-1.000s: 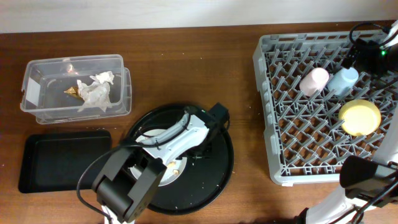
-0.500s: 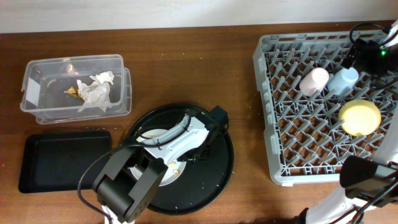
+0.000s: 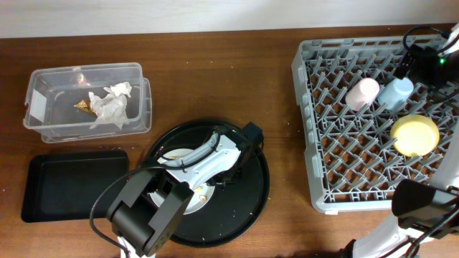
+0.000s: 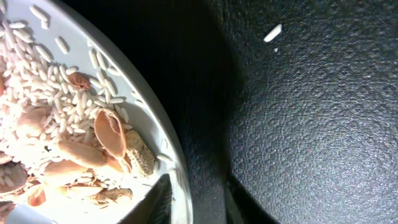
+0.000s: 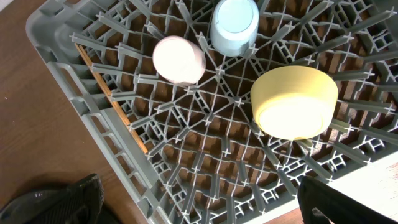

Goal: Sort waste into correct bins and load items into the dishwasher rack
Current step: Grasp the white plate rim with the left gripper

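Note:
A grey-white plate (image 4: 134, 65) with rice grains and peanut shells (image 4: 93, 146) lies on the round black tray (image 3: 244, 208). My left gripper (image 4: 199, 200) straddles the plate's rim. One finger lies on the inside against the rim, the other outside with a dark strip between them, so the jaws stand narrowly open. The left arm hides most of the plate (image 3: 172, 155) in the overhead view. In the dishwasher rack (image 3: 315, 179) sit the pink cup (image 5: 179, 59), blue cup (image 5: 234, 25) and yellow bowl (image 5: 293, 102). My right gripper (image 5: 205, 205) hangs wide open above the rack.
The clear tub (image 3: 43, 75) at the back left holds crumpled tissue (image 3: 109, 104) and a gold-brown wrapper (image 3: 83, 105). The shallow black tray (image 3: 72, 185) lies in front of it. A thin wooden chopstick (image 5: 112, 96) lies in the rack near its edge.
The left arm's wrist has shifted slightly over the plate since the earliest frame. The cups, bowl, bins and right arm have not moved.

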`<state>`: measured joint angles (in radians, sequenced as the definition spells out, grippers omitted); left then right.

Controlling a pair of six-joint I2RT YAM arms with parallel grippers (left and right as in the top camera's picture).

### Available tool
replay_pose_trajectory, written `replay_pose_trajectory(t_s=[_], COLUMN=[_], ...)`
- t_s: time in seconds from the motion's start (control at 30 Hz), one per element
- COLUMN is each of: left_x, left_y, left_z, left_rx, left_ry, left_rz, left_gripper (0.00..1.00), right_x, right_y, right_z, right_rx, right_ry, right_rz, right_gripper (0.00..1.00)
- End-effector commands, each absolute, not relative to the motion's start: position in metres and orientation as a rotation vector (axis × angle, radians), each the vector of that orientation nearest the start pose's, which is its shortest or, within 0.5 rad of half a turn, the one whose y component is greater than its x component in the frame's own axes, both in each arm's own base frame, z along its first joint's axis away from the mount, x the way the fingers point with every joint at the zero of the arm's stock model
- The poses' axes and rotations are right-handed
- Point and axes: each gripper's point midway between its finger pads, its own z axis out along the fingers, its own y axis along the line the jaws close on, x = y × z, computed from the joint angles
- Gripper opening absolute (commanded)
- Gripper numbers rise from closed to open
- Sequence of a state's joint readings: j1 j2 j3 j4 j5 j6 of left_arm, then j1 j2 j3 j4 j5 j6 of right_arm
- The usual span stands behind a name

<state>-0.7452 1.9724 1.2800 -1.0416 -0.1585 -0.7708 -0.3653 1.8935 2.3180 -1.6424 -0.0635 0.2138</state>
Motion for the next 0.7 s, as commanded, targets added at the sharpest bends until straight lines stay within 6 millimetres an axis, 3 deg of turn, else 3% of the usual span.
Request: replay_pose_trajectory(t_s=[0.0,0.17,0.33,0.67], left_x=[0.2452,0.2451,0.2455,0.2450], left_y=[-0.1864,-0.1863,-0.1867,-0.1861], left_z=[0.0009,0.0009,0.0008,0.0021], left_rx=[-0.025,-0.049,-0.053,-0.052], left_ry=[3.129,3.127,3.125,3.128], left_rz=[0.394,0.394,0.391,0.398], left_gripper=[0.20,0.14,0.02,0.01], right_x=[0.3642,0.3642,0.3642,0.3642], right_y=[-0.1317,-0.1317,-0.1317,-0.1317], right_z=[0.2899,0.2899,0.2899,0.2899], right_rx=[0.793,0.793,0.793,0.793], right_ry=[2.667,2.667,2.667,2.667], right_rz=[0.029,0.028,0.028,0.028], right_gripper=[0.98,0.98,0.98,0.98])
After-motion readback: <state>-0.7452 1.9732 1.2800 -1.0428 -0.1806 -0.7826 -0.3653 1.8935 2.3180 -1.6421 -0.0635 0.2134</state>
